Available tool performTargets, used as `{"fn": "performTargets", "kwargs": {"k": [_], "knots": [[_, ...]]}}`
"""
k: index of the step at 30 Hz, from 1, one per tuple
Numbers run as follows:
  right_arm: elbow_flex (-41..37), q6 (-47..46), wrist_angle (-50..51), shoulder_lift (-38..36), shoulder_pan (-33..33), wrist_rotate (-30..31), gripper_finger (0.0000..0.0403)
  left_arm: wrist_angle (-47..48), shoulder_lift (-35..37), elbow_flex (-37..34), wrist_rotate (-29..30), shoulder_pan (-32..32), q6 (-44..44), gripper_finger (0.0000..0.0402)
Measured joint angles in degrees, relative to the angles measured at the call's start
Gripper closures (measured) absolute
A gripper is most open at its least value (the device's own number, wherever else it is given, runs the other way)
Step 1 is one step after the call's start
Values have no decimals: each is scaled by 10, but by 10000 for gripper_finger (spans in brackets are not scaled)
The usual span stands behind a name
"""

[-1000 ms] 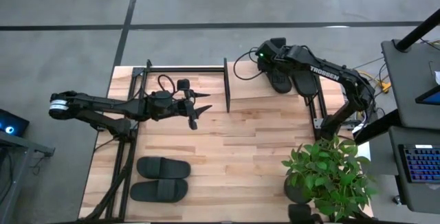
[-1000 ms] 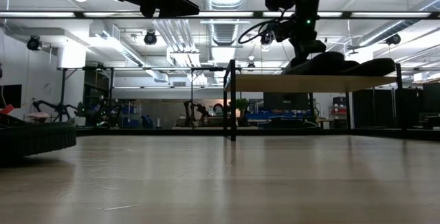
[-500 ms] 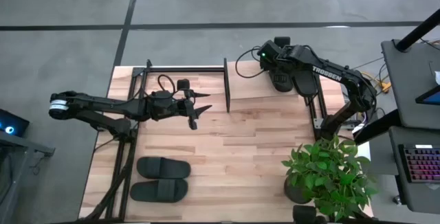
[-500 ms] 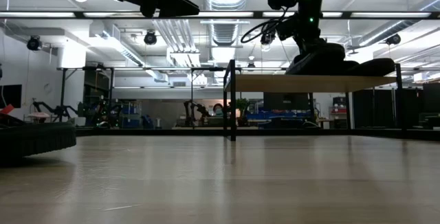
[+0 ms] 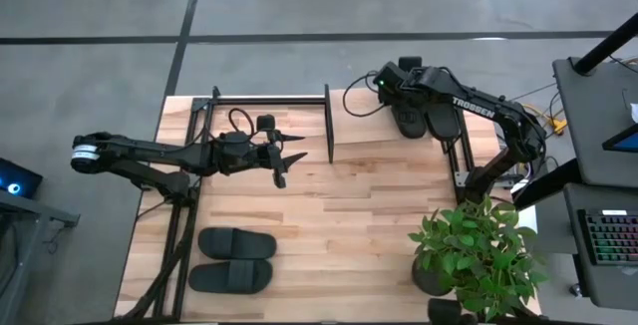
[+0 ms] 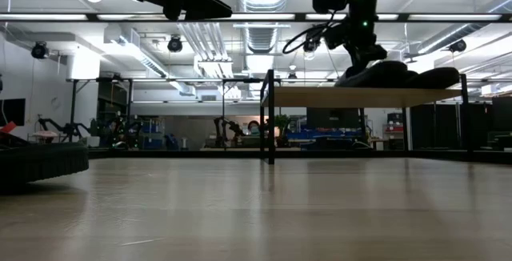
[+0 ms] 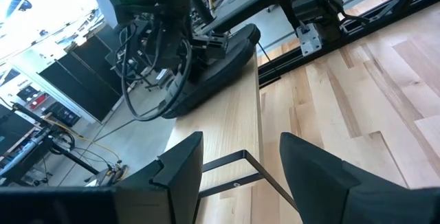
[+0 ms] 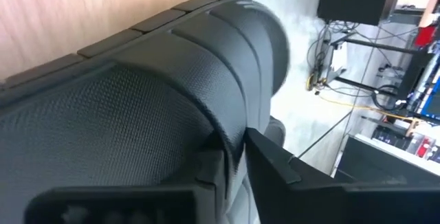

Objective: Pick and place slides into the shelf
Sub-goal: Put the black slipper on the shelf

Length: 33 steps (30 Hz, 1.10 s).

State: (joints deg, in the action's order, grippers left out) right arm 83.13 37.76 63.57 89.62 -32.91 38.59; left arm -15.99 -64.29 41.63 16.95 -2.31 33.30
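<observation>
Two black slides sit on the shelf's (image 5: 369, 131) light plank (image 6: 320, 97) at its right end. My right gripper (image 5: 403, 104) stands over the left one (image 5: 407, 120), starting to open on it. The other slide (image 5: 440, 116) lies just right of it, sole down (image 6: 436, 77). Two more slides (image 5: 236, 243) (image 5: 229, 277) lie sole down on the table near its left front. My left gripper (image 5: 289, 156) hangs open above the table, left of the shelf, holding nothing. Its wrist view looks along the plank (image 7: 234, 128) at the shelved slides (image 7: 220, 59). My right gripper holds the left shelved slide by its wide strap (image 8: 206, 80), coming from above. One finger (image 8: 271, 159) shows at the strap's edge; the strap hides the other. The slide's sole rests on the plank (image 6: 384, 74), beside the second slide.
A potted plant (image 5: 474, 255) stands at the table's right front corner. Black metal frames (image 5: 328, 121) (image 5: 461, 151) bound the shelf, and another frame (image 5: 269, 99) runs along the far left edge. Bare wood lies in the table's middle (image 5: 349, 225).
My right gripper has shifted slightly toward the table's right with the slide. The slide tipped up off the plank, then came down flat again a little closer to the second slide. My left arm has kept still.
</observation>
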Motion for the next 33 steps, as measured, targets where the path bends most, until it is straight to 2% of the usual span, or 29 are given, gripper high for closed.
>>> {"fn": "performTargets", "kwargs": {"k": [9, 17, 23, 30, 33], "knots": [[0, -19, 32, 0, 0, 0, 271, 0, 0, 0, 0, 0, 0, 223], [0, -37, 43, -1, 0, 0, 219, 0, 0, 0, 0, 0, 0, 223], [0, -53, 58, -9, 1, -30, 199, 0, 1, 0, 0, 0, 0, 223], [0, -87, 59, -41, 23, -34, 198, -1, 6, 0, 0, 0, -1, 223], [0, -108, 46, -69, 38, -77, 198, -4, 7, 0, 0, 0, -1, 223]]}}
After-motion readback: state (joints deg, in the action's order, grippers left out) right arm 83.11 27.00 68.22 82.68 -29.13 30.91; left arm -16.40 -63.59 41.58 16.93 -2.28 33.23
